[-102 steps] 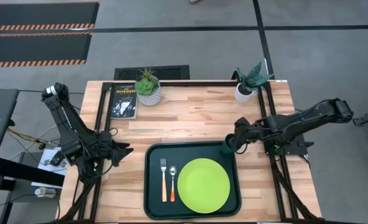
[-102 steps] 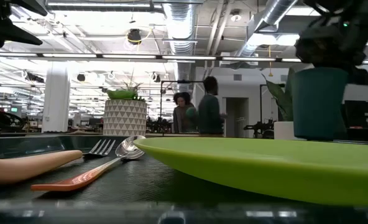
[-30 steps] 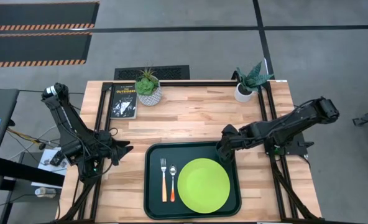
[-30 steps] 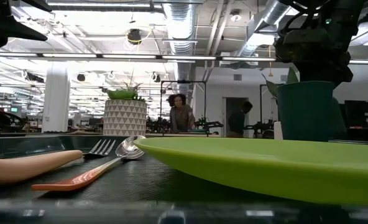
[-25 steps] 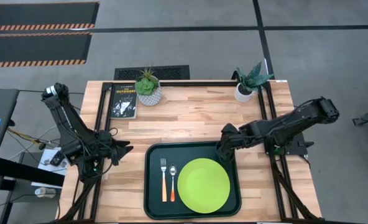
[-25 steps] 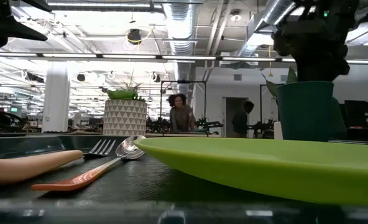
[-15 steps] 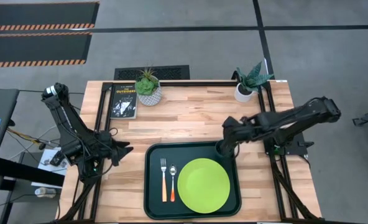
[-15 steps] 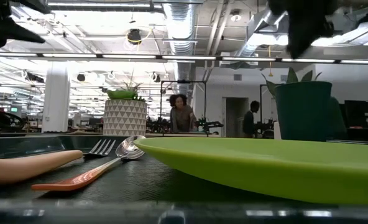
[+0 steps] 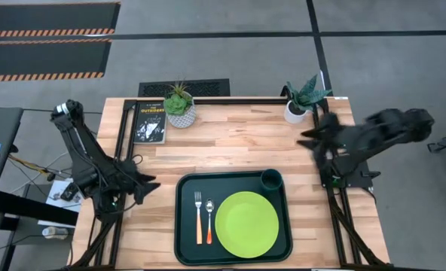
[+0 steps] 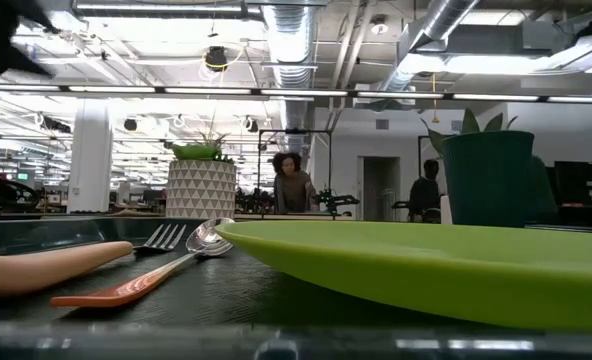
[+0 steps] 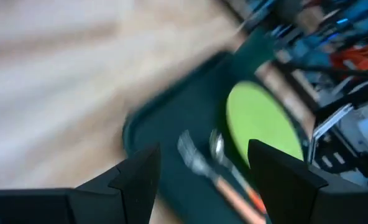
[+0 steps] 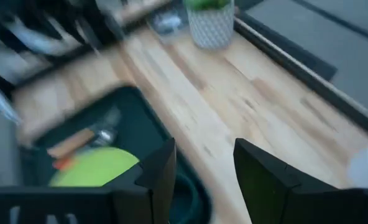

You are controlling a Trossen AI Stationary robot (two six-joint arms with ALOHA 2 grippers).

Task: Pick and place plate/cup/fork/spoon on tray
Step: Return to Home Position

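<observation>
The dark tray lies at the table's near middle. On it lie the lime-green plate, the fork and the spoon side by side to the plate's left, and the teal cup, which stands upright in the tray's far right corner. The cup also shows in the low view. My right gripper is open and empty above the table's right part, to the far right of the cup; its wrist view looks back over the tray. My left gripper is open and empty at the table's left, beside the tray.
A white patterned plant pot and a small black book stand at the far left. Another white pot with a plant stands at the far right, close to my right gripper. Bare wood lies between the pots and the tray. People show in the room behind.
My right gripper has let go of the cup, risen off it and drawn back toward the table's right and far edges. The cup stays upright in the tray's far right corner.
</observation>
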